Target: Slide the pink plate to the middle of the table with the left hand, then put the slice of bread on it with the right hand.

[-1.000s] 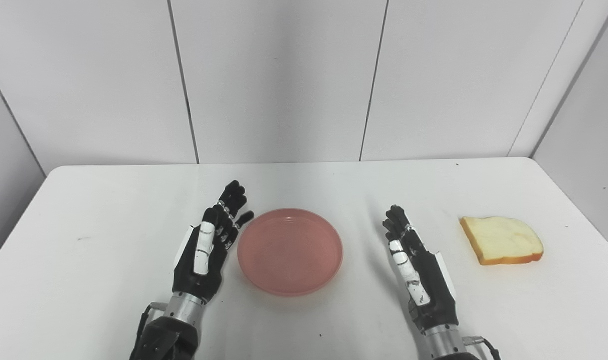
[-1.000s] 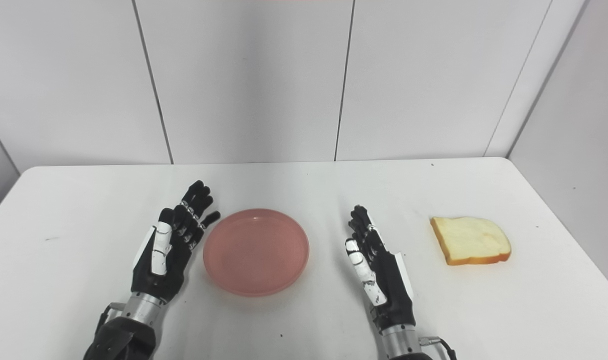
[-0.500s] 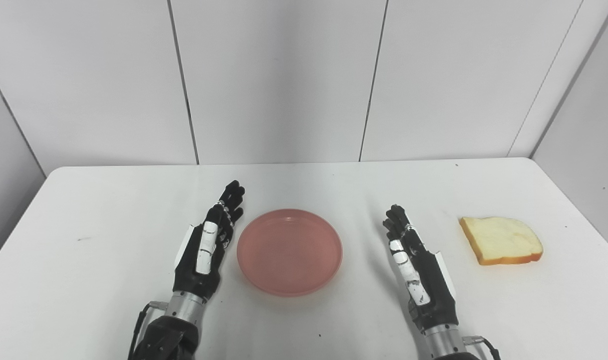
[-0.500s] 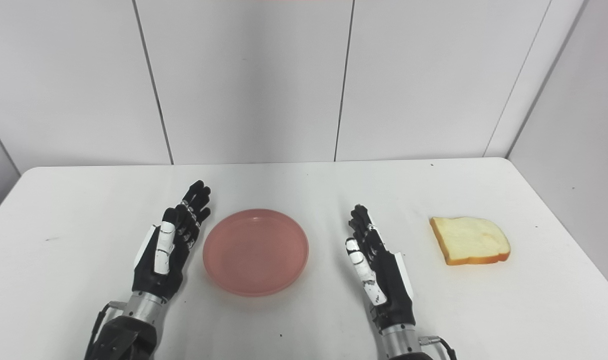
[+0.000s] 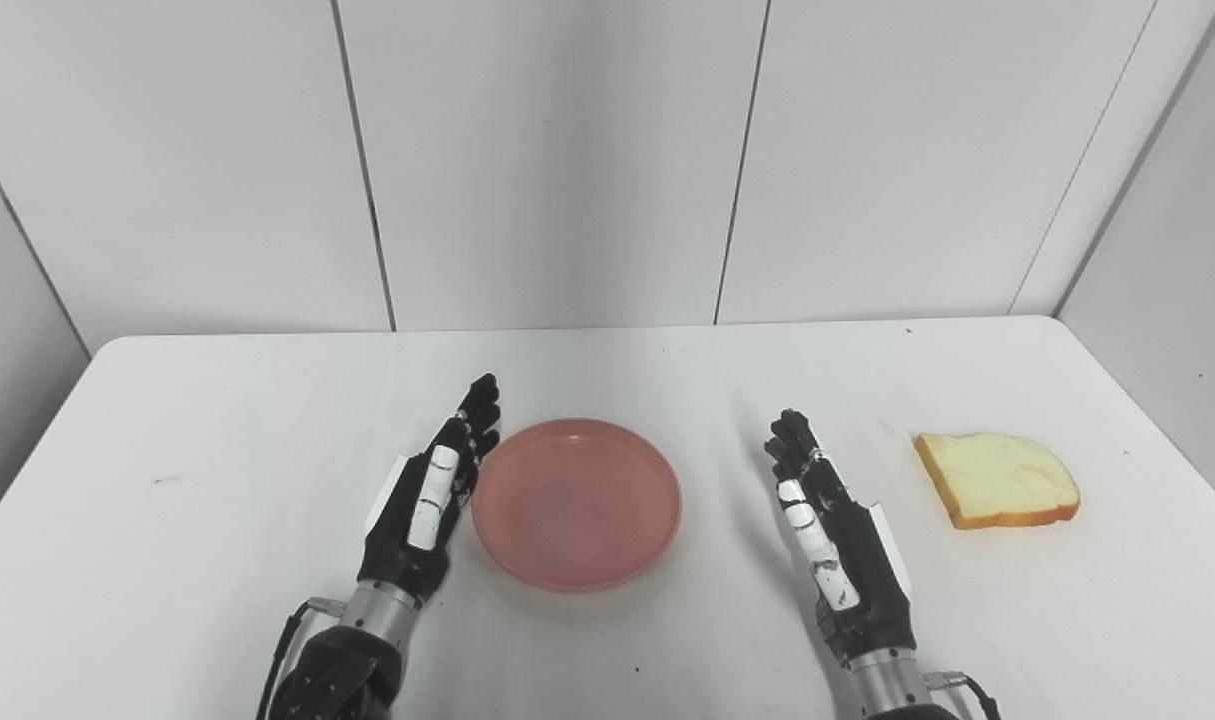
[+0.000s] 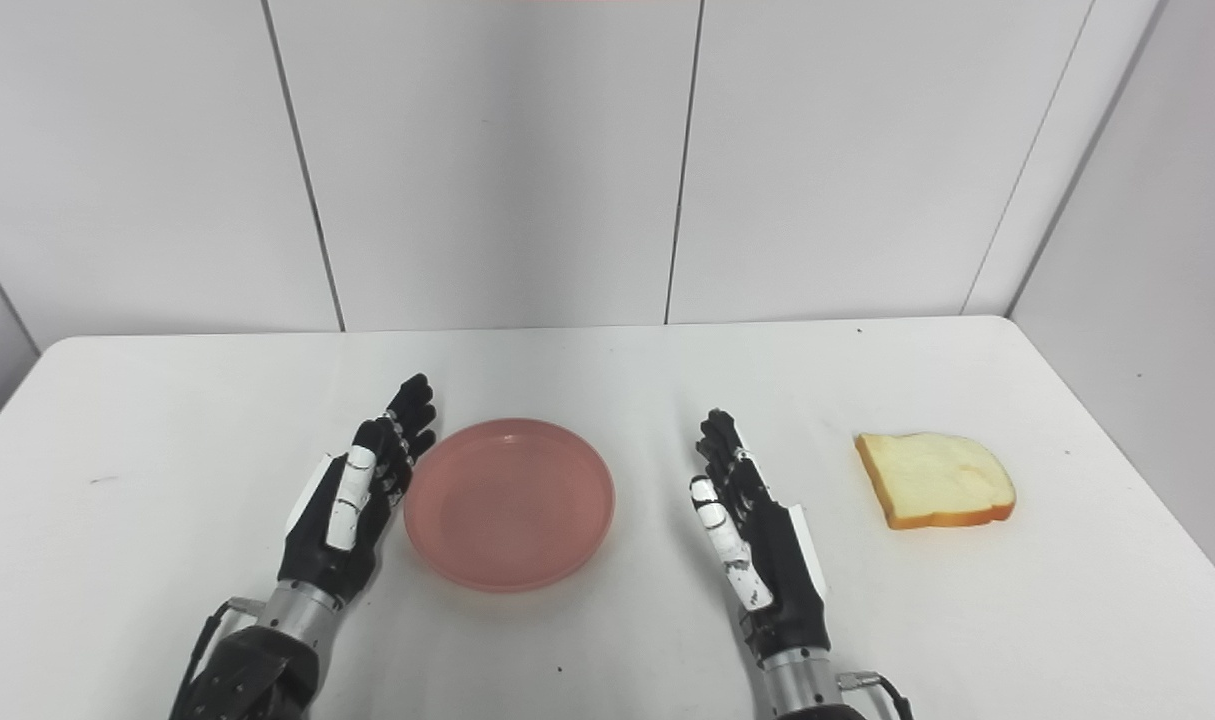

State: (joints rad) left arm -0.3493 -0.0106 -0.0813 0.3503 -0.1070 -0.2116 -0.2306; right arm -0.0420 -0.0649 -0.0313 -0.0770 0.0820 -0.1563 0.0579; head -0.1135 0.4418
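- Both head cameras look forward and down across the counter toward the panelled wall.
- They share nearly the whole scene, slightly offset sideways.

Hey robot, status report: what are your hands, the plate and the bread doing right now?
Left hand open, flat against pink plate rim. Right hand open, holding nothing. Bread on table, off to the right. Nothing between bread and plate except right hand.
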